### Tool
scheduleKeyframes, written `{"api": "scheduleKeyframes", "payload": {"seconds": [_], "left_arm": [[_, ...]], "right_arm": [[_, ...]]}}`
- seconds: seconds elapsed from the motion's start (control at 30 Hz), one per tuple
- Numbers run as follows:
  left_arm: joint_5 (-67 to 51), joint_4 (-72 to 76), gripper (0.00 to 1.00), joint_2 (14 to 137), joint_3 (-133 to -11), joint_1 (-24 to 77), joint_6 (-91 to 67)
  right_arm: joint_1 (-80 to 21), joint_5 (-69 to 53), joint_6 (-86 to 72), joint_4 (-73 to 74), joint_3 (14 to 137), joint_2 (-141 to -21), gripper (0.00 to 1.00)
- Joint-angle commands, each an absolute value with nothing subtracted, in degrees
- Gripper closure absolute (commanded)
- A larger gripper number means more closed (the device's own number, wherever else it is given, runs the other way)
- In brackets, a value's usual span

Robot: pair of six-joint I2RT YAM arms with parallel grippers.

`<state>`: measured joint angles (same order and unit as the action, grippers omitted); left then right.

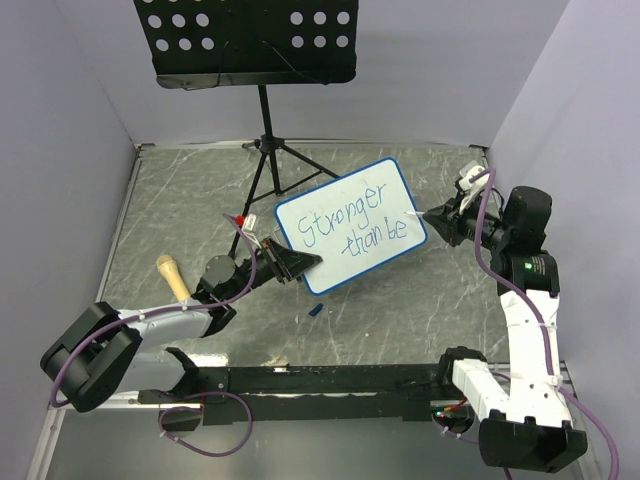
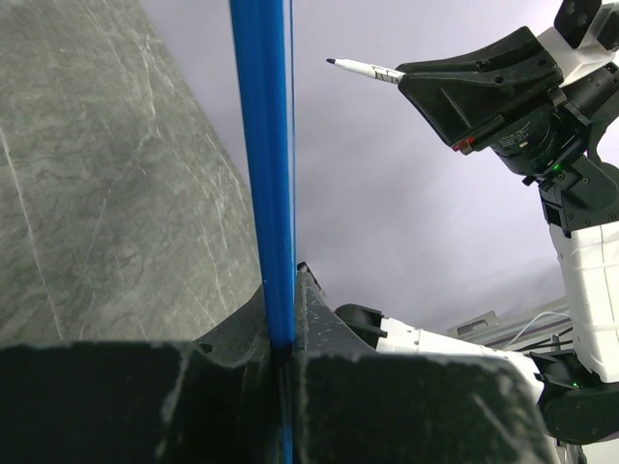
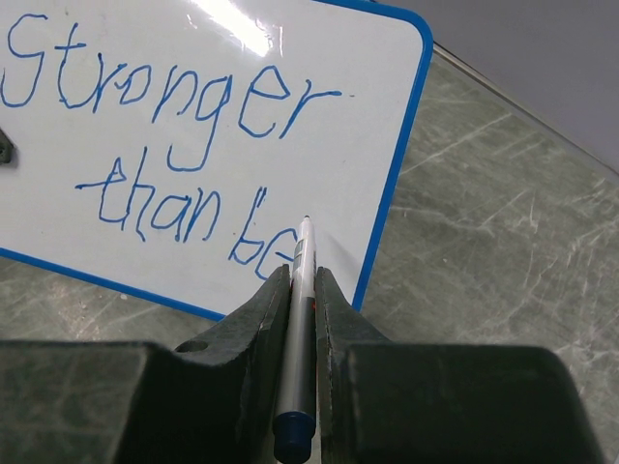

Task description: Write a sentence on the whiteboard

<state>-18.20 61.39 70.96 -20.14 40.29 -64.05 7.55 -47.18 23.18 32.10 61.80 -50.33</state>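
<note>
The whiteboard (image 1: 385, 185), white with a blue frame, is held tilted above the table. The sentence (image 1: 345, 222) on it reads "Stronger than be" in two blue lines. My left gripper (image 1: 300, 265) is shut on the board's lower left edge; the left wrist view shows the blue frame (image 2: 261, 174) edge-on between its jaws (image 2: 280, 338). My right gripper (image 1: 432, 215) is shut on a marker (image 3: 302, 290). The marker's tip points at the board (image 3: 368, 126) just right of "be" (image 3: 256, 242). In the left wrist view the marker (image 2: 366, 69) stands a little off the board.
A black perforated music stand (image 1: 250, 40) on a tripod (image 1: 268, 150) stands at the back. A wooden-handled object (image 1: 172, 275) lies at the left by my left arm. A small blue cap (image 1: 315, 310) lies under the board. Purple walls close in on both sides.
</note>
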Motion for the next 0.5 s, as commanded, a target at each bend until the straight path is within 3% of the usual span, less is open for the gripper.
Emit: {"api": "scheduleKeyframes", "payload": {"seconds": [0.0, 0.47], "left_arm": [[-19.0, 69.3, 0.99, 68.6, -22.2, 40.1, -63.0], [-19.0, 69.3, 0.99, 68.3, -21.9, 39.9, -63.0]], "right_arm": [[7.9, -48.7, 22.6, 29.4, 62.1, -49.4, 1.00], [8.3, -49.4, 22.8, 29.3, 61.3, -49.0, 1.00]]}}
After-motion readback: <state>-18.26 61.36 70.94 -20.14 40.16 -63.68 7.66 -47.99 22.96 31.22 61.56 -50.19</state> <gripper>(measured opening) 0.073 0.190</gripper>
